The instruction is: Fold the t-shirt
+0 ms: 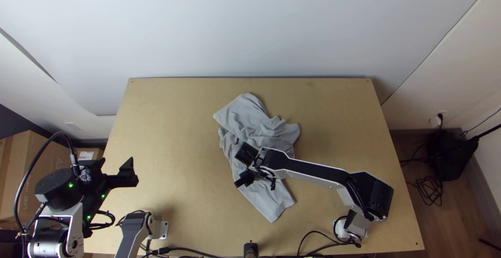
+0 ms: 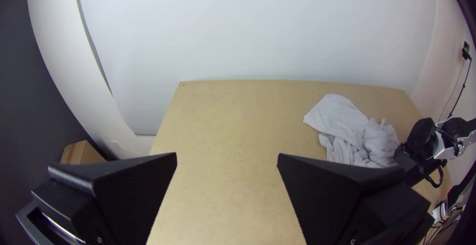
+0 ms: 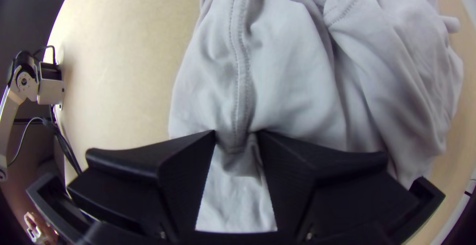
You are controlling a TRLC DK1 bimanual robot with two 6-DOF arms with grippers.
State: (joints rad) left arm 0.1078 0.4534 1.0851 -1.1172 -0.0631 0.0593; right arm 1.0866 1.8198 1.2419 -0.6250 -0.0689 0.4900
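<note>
Your T-shirt (image 1: 274, 132) lies bunched beneath your right gripper (image 1: 240, 167), whose parted fingers have puckered cloth between them. Your left gripper (image 1: 116, 160) is released; near it stands a cardboard box (image 1: 44, 159), contents hidden.

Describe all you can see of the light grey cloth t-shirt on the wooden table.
The light grey t-shirt looks like soft, thin cloth with double-stitched seams. It lies bunched and wrinkled near the middle of the light wooden table, with a smoother, narrower part running toward the near edge. The right gripper, with two wide flat black fingers, is down at it; they stand apart with a creased, seamed part of the cloth between them. Whether they pinch it, I can't tell.
</note>
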